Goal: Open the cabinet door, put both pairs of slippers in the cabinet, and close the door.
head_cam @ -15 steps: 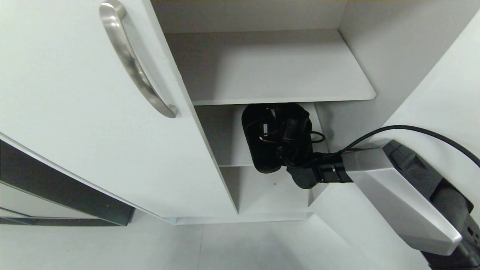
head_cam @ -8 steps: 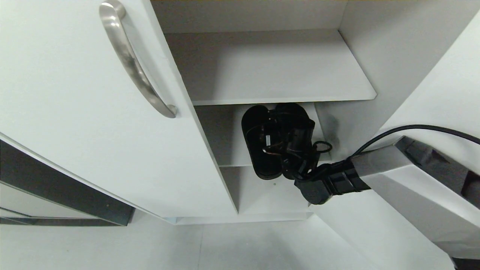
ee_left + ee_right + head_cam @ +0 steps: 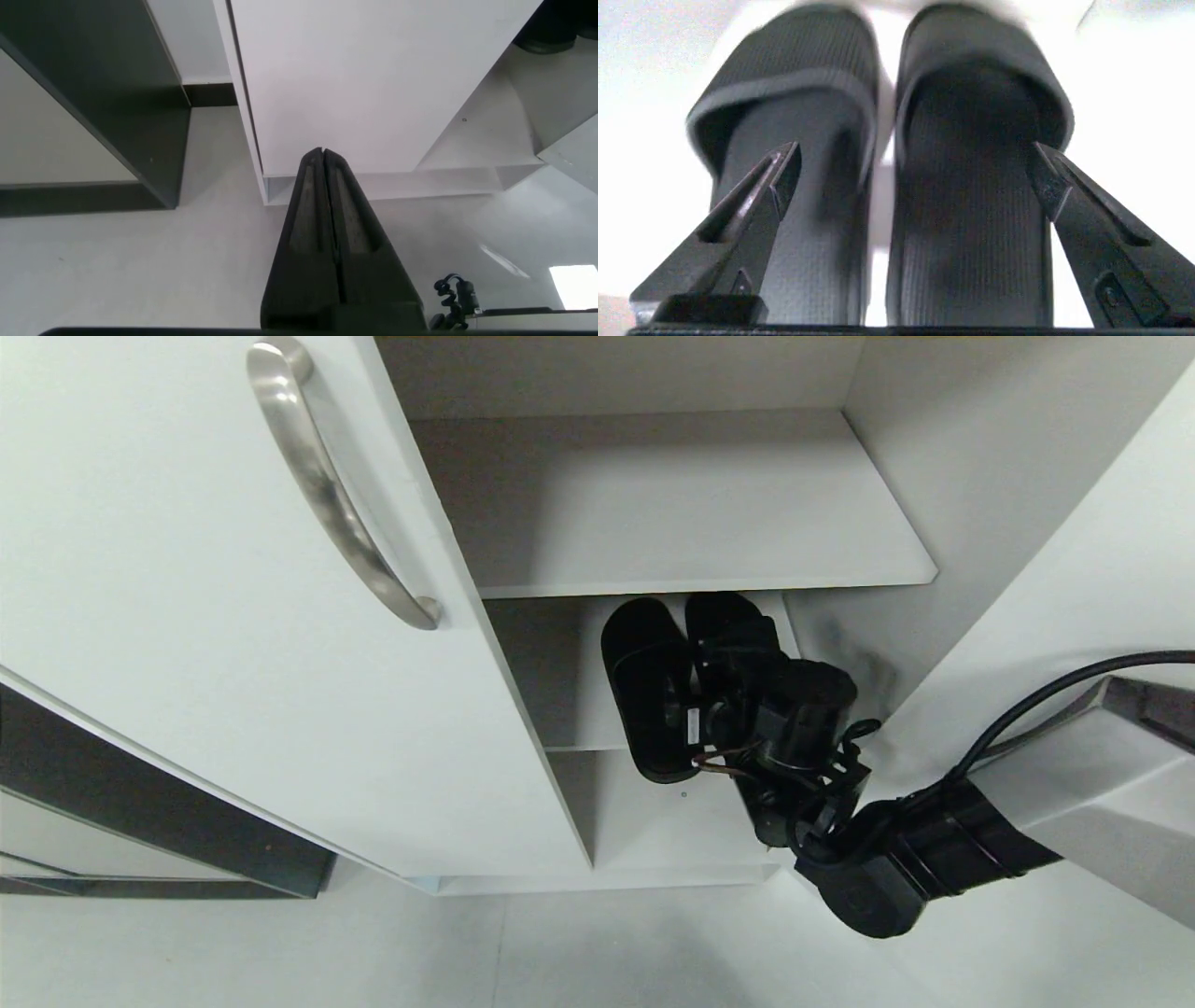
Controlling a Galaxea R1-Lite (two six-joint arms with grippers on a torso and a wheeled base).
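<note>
The right end effector (image 3: pixel 915 159) is spread wide apart, gripping nothing. Just beyond its fingertips, the pair of black slippers (image 3: pixel 971 205) lies side by side on the cabinet's lower shelf (image 3: pixel 560 709). The left end effector (image 3: pixel 322 163) is pressed together, facing a white cabinet panel (image 3: pixel 374 75).

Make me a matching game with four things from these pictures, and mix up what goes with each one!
Things:
1. black slippers
2. door handle
3. left gripper
4. right gripper

What fits:
A. open
B. shut
C. silver and curved
D. side by side on a cabinet shelf

Pairs: 1-D, 2-C, 3-B, 4-A
</note>
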